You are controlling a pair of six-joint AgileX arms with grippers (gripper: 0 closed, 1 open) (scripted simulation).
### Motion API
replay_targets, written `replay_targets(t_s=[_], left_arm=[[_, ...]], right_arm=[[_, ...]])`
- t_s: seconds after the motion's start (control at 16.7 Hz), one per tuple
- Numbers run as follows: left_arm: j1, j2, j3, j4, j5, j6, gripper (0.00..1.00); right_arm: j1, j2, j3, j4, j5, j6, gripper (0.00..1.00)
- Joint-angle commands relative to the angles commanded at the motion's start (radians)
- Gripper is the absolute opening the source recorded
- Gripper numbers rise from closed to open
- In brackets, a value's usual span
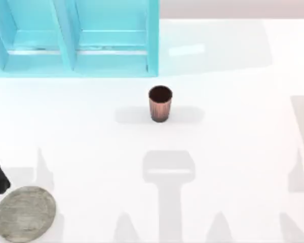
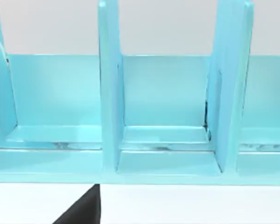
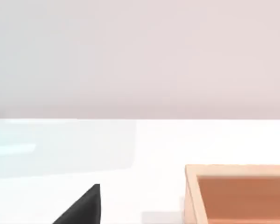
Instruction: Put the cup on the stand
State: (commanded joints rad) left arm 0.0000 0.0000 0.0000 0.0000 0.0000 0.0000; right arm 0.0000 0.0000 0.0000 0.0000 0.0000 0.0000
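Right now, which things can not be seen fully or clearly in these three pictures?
- Left gripper: a dark tip at the left wrist view's edge; open or shut, I cannot tell.
- Right gripper: the same in the right wrist view.
- Stand: cut off by the top view's lower edge.
- Turquoise shelf unit: cut off by the top view's upper and left edges.
- Orange-brown box: cut off by the right wrist view's edges.
- Cup: its dark inside hides any contents.

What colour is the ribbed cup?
Copper-brown ribbed cup, dark inside; the top view shows it best.
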Motion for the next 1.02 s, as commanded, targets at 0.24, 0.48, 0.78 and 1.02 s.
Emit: replay_targets(t_s=[0.24,0.48,0.78,1.02], left_arm=[[-0.007,0.026,0.027,-0.022,0.000,0.024,1.00],[-0.056,0.197,0.209,-0.156,0.008,0.172,1.00],[-0.155,0.634,0.669,-0.444,0.037,0.464,1.00],[-0.241,1.107,1.166,-0.729,0.079,0.711,1.00]], right_arm=[[0.000,0.000,0.000,0.000,0.000,0.000,1.00],[0.000,0.000,0.000,0.000,0.000,0.000,1.00],[0.000,0.000,0.000,0.000,0.000,0.000,1.00],[0.000,0.000,0.000,0.000,0.000,0.000,1.00]])
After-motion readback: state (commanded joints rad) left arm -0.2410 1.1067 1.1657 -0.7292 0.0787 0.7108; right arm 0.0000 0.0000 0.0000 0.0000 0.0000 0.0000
